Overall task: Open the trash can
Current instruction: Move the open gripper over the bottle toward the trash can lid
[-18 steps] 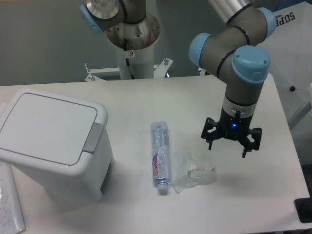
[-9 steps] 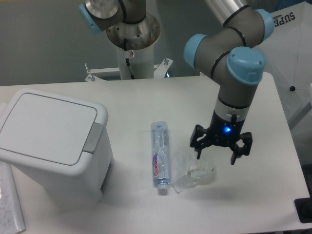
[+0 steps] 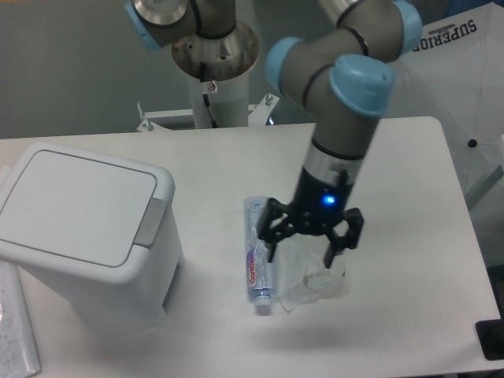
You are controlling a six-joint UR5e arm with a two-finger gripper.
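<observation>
The trash can [image 3: 83, 228] is a large white boxy bin at the left of the table. Its flat lid is shut, and the grey push tab [image 3: 151, 221] sits on the lid's right edge. My gripper [image 3: 300, 247] is open and empty. It hangs over the table to the right of the can, above a clear plastic bottle and a crumpled clear wrapper, well apart from the can.
A clear plastic bottle [image 3: 257, 260] lies lengthwise in the middle of the table. A crumpled clear plastic wrapper [image 3: 313, 281] lies just right of it. A paper sheet [image 3: 16, 335] sticks out at the front left corner. The robot base column [image 3: 213, 79] stands behind the table.
My gripper has moved left across the table, from the right side to above the bottle and wrapper. It has stayed open. The trash can, bottle and wrapper have not moved.
</observation>
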